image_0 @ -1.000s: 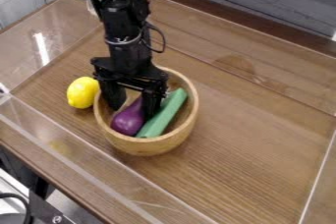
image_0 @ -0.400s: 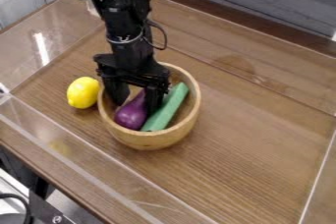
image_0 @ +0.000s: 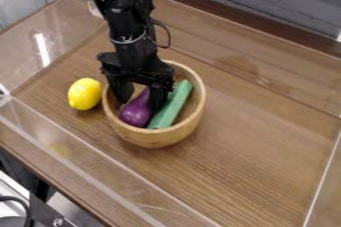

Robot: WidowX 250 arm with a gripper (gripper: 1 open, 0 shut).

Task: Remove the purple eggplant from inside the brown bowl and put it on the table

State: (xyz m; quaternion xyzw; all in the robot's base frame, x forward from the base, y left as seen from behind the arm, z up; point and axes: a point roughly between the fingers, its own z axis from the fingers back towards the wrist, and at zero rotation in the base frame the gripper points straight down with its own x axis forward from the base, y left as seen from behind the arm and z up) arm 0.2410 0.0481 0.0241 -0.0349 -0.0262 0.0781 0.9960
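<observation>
1. Camera view: the gripper (image_0: pixel 138 94) points straight down into the brown bowl (image_0: pixel 186 131), jaws spread wide to either side of the purple eggplant (image_0: pixel 136 111), nothing clamped yet.
2. The eggplant lies inside the bowl, just beside a flat green block (image_0: pixel 170 107) leaning on the far rim; a yellow lemon (image_0: pixel 86 94) sits on the table (image_0: pixel 266 112), close to the bowl's left side.
3. Risk, as I judge it: the glossy, rounded eggplant could squirt out as the jaws close, or one jaw could snag the green block and drag it along.
4. Against the earlier frames: the bowl has slid right, away from the lemon, carrying eggplant and block; the jaws remain just as wide.
</observation>
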